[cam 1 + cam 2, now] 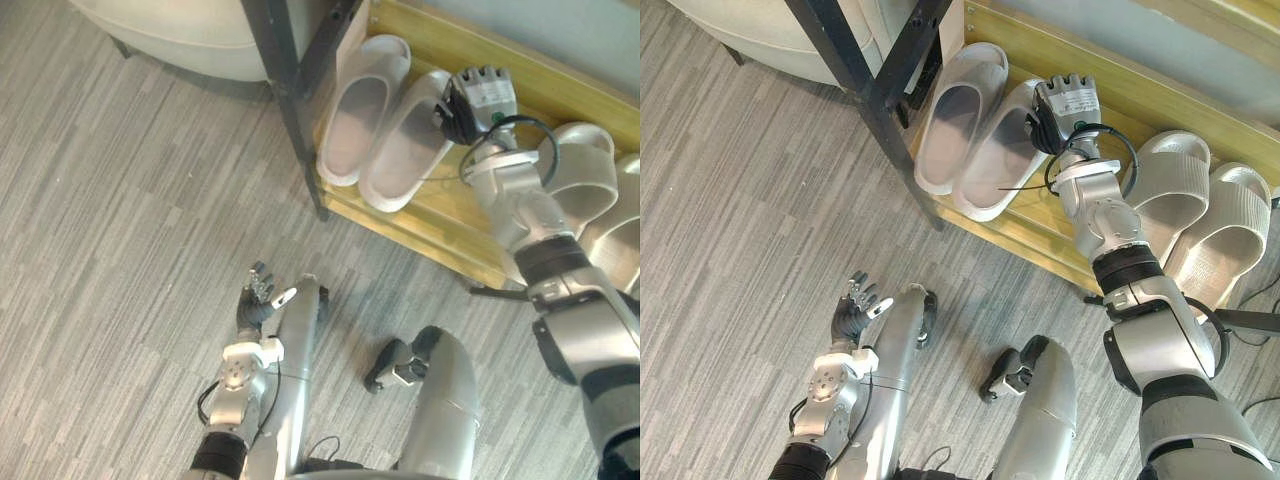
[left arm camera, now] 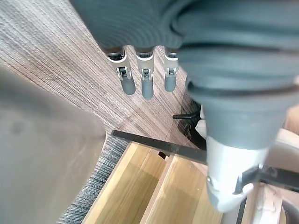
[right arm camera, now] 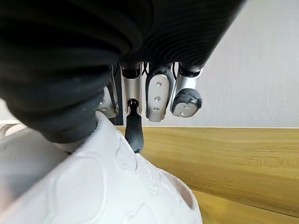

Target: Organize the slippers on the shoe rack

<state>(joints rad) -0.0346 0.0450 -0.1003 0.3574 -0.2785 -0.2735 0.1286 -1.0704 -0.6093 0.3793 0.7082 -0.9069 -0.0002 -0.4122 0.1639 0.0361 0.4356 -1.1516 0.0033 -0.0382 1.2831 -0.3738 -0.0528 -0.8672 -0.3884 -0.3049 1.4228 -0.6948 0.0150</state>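
Note:
A pair of white slippers stands side by side on the wooden shoe rack (image 1: 440,218), toes toward the wall: the left one (image 1: 360,110) and the right one (image 1: 405,150). My right hand (image 1: 482,100) is at the toe end of the right white slipper (image 3: 117,186). Its fingers are loosely bent over the strap, and one fingertip (image 3: 133,136) touches it without curling round it. A grey pair (image 1: 1170,190) (image 1: 1228,235) lies further right on the same shelf. My left hand (image 1: 260,290) hangs low over the floor with straight fingers (image 2: 146,84), holding nothing.
A black metal frame leg (image 1: 295,110) stands at the rack's left end, close to the left white slipper. A white rounded object (image 1: 170,30) sits behind it at the upper left. A pale wall (image 3: 252,70) backs the rack. Grey plank floor (image 1: 120,230) lies open in front.

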